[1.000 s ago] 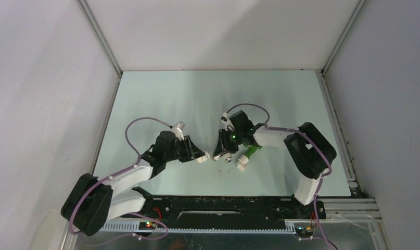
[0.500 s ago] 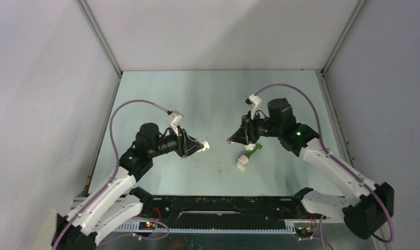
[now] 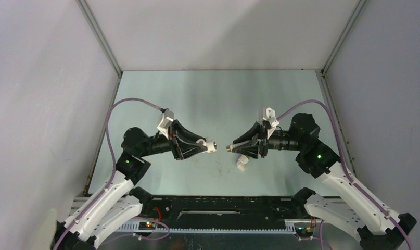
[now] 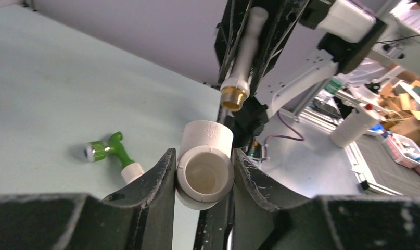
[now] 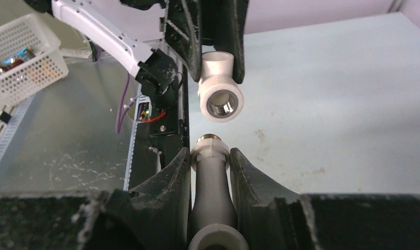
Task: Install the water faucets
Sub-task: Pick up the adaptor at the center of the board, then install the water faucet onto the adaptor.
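My left gripper (image 3: 205, 147) is shut on a stubby white pipe fitting (image 3: 212, 146), whose threaded opening (image 5: 221, 105) points at the other arm. My right gripper (image 3: 238, 148) is shut on the white water faucet (image 5: 212, 177). Its brass threaded tip (image 4: 233, 97) sits a short gap from the fitting and roughly in line with it. Both parts hang above the table. In the left wrist view the fitting (image 4: 205, 172) fills the jaws. The green water faucet (image 4: 106, 150) lies on the table, joined to another white fitting (image 3: 241, 164), under the right gripper.
The pale green table (image 3: 207, 99) is boxed in by white walls and metal rails. A white mesh basket (image 5: 20, 57) stands beyond the near edge by the left arm's base. A white cylinder (image 4: 356, 127) and clutter lie off the table on the right side.
Both arms have risen and straightened. The grippers have turned to face each other, bringing the fitting and the white faucet tip to tip. The right gripper is now above the green faucet.
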